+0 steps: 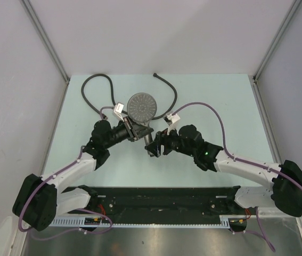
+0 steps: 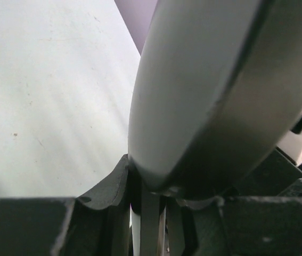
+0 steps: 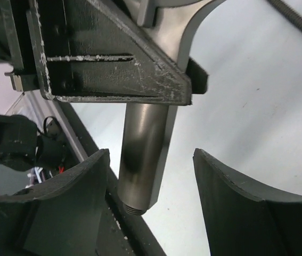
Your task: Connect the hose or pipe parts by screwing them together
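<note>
The dark grey shower head (image 1: 141, 106) faces up with its round dotted face, its handle (image 1: 146, 133) pointing toward the arms. My left gripper (image 1: 133, 131) is shut on the handle just below the head; in the left wrist view the shower head (image 2: 204, 96) fills the frame above that gripper (image 2: 156, 197). My right gripper (image 1: 153, 145) is open at the handle's free end. In the right wrist view the handle (image 3: 143, 154) hangs between that gripper's (image 3: 151, 152) fingers (image 3: 76, 192) without touching them, its threaded tip (image 3: 136, 209) bare. The hose (image 1: 95, 80) lies behind, apart from the head.
The hose loops at the table's back left and one end curls near the back middle (image 1: 168, 88); a stretch of the hose (image 3: 300, 21) shows in the right wrist view. Grey walls enclose the pale green table (image 1: 220, 106). A black rail (image 1: 161, 200) runs along the near edge.
</note>
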